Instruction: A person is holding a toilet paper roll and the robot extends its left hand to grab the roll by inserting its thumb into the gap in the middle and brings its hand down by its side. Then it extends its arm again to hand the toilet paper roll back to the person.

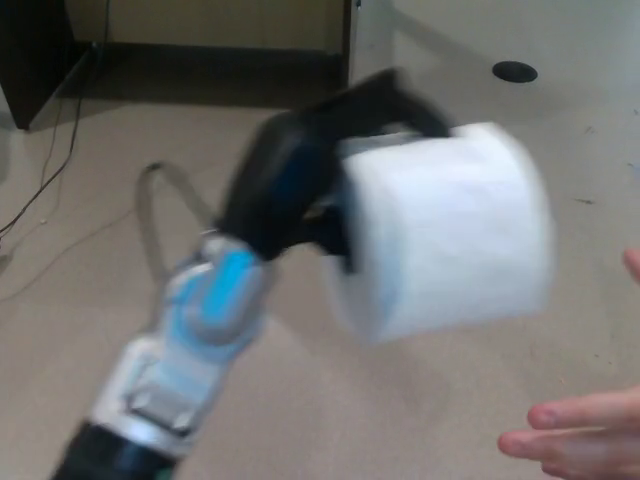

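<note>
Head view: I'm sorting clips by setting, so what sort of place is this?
Probably an office or lab: plain grey floor, dark furniture panels at the back, a loose cable trailing across the floor, a round floor port.

grey floor (90, 260) bears a black cable (45, 190).
</note>
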`<state>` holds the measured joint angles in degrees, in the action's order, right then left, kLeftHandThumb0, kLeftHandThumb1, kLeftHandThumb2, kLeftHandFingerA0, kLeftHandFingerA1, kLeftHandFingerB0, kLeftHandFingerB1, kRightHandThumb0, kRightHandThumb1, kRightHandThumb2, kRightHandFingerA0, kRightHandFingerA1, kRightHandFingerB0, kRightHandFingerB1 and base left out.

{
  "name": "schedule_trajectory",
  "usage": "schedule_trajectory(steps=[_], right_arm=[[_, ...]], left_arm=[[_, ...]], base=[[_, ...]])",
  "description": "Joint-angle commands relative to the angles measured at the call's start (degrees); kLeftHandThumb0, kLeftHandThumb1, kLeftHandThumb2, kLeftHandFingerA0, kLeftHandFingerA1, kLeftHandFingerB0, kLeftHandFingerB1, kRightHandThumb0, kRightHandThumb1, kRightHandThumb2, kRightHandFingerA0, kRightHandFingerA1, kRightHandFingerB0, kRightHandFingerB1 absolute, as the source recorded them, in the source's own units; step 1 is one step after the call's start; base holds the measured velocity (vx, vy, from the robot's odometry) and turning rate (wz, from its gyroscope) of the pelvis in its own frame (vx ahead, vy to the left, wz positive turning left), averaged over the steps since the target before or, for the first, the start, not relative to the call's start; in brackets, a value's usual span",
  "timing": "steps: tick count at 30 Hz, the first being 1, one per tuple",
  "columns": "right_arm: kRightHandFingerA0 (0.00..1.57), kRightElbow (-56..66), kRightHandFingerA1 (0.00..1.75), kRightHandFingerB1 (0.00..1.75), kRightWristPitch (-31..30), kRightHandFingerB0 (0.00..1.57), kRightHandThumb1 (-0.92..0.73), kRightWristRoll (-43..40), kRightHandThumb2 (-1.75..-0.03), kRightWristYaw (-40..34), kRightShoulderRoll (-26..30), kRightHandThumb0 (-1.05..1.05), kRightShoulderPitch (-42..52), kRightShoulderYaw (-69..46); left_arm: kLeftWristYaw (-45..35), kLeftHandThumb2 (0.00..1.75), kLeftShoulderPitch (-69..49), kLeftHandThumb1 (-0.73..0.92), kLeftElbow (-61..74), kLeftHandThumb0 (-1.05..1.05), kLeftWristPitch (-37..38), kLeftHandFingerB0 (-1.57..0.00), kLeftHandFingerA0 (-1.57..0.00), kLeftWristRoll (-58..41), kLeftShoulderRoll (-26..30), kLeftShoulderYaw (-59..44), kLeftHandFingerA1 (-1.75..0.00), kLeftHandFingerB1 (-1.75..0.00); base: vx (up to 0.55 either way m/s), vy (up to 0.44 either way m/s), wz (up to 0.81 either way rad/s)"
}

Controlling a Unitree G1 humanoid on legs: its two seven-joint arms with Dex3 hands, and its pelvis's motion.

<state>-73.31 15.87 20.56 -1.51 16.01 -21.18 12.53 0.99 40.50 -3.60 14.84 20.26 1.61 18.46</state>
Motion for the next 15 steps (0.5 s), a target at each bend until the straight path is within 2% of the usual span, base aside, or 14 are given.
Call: schedule_trajectory(steps=[1,2,5,6,8,11,12,13,14,15], right_arm=[[0.68,0.3,0.70,0.40,0.4,0.50,-0.65,-0.1,-0.59,0.9,1.1,-0.35,0.3,-0.1],[0.64,0.3,0.61,0.40,0.7,0.50,-0.66,-0.2,-0.59,1.3,1.1,-0.35,0.4,-0.1],[0.64,0.3,0.59,0.41,0.6,0.50,-0.66,-0.5,-0.60,1.5,0.8,-0.35,0.7,-0.3],[0.64,0.3,0.59,0.40,0.3,0.50,-0.66,-0.2,-0.60,1.3,0.8,-0.35,0.6,-0.1],[0.66,0.4,0.62,0.41,0.3,0.51,-0.66,0.1,-0.59,1.0,0.5,-0.35,1.0,0.2],[0.67,0.5,0.65,0.42,0.8,0.52,-0.66,0.3,-0.59,0.6,0.2,-0.33,1.3,0.5],[0.66,0.5,0.74,0.56,0.8,0.47,-0.52,0.5,-0.85,0.2,0.2,-0.38,1.3,0.8],[0.68,0.4,0.68,0.42,0.8,0.52,-0.66,0.5,-0.59,0.3,0.2,-0.31,1.3,0.8],[0.66,0.4,0.64,0.42,0.7,0.52,-0.67,-0.1,-0.59,0.8,0.1,-0.30,1.3,0.4],[0.65,0.3,0.65,0.42,0.5,0.51,-0.67,-0.1,-0.59,1.2,-0.1,-0.30,1.1,0.5]], left_arm=[[-3.8,0.64,9.7,0.73,2.4,-0.15,-13.7,-0.68,-0.84,10.1,-11.3,10.3,-1.66,-1.43],[-4.3,0.72,9.7,0.73,3.0,-0.21,-15.1,-0.70,-0.82,10.5,-12.4,11.2,-1.65,-1.38],[-5.0,0.68,8.9,0.76,5.2,-0.23,-17.5,-0.73,-0.85,11.8,-14.5,13.2,-1.67,-1.36],[-5.0,0.66,9.0,0.76,5.5,-0.23,-17.1,-0.78,-0.87,12.0,-15.3,14.2,-1.67,-1.21],[-5.1,0.65,8.0,0.77,7.1,-0.24,-17.2,-0.80,-0.85,12.4,-15.8,15.4,-1.69,-1.14],[-6.3,0.64,6.9,0.75,10.0,-0.28,-19.6,-0.74,-0.85,13.6,-16.6,17.1,-1.70,-1.27],[-5.9,0.95,6.3,0.58,10.3,-0.33,-19.1,-0.79,-1.13,13.6,-16.7,17.6,-1.34,-1.14],[-5.8,0.94,6.0,0.59,10.6,-0.35,-19.1,-0.79,-1.13,13.6,-16.5,17.9,-1.36,-1.17],[-6.1,0.65,5.7,0.78,10.9,-0.26,-19.3,-0.65,-0.81,13.5,-16.1,18.0,-1.74,-1.50],[-7.1,0.66,5.1,0.78,11.9,-0.24,-20.3,-0.64,-0.88,13.5,-15.4,18.2,-1.72,-1.50]], base=[[0.00,0.000,0.00],[0.00,0.000,0.00],[0.00,0.000,0.00],[0.00,0.000,0.00],[0.00,0.000,0.00],[0.00,0.000,0.00],[0.00,0.000,0.00],[0.00,0.000,0.00],[0.00,0.000,0.00],[0.00,0.000,0.00]])
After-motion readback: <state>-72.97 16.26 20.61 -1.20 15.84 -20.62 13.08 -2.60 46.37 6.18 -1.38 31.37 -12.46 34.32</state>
